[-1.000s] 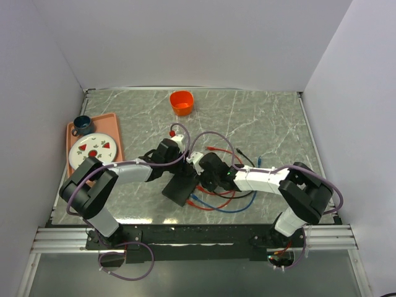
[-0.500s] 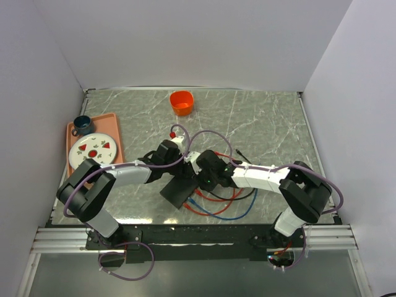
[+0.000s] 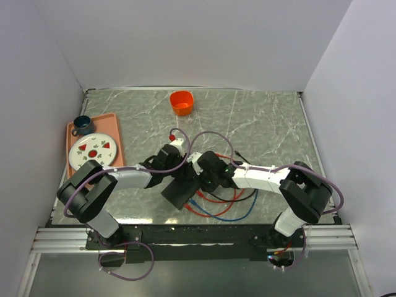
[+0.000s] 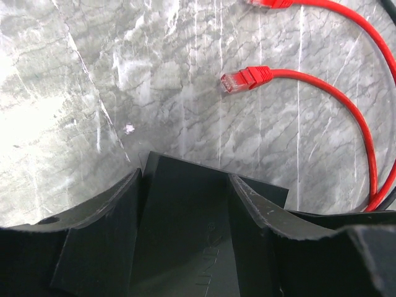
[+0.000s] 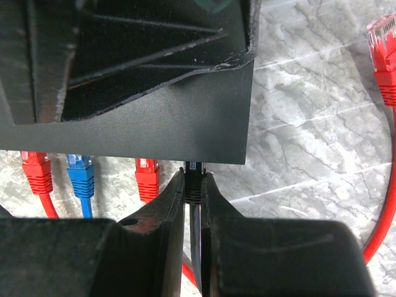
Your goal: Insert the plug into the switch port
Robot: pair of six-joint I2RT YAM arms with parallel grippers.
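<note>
At the box's narrow near edge, seen from my right wrist, the plug (image 5: 192,176) stands with its long axis square to that edge. Its nose points straight at the box (image 5: 154,133), and its black cord (image 5: 197,241) trails back between my fingers. The clear tip touches the edge. The port is hidden behind it, so I cannot tell whether the tip has gone in. My right end effector (image 5: 192,184) is clamped on the plug, one finger tight on each side.

My left end effector (image 4: 184,179) steadies the box, one finger over its top.

Left of my plug, along the same edge, three others lie parallel to it with their noses at the box: a red plug (image 5: 146,179), a blue plug (image 5: 80,176) and an outer red plug (image 5: 35,172). Their cables (image 3: 213,207) loop over the tabletop (image 3: 272,124) by the box's near right. The cup (image 3: 182,102) sits well apart at the far side.
</note>
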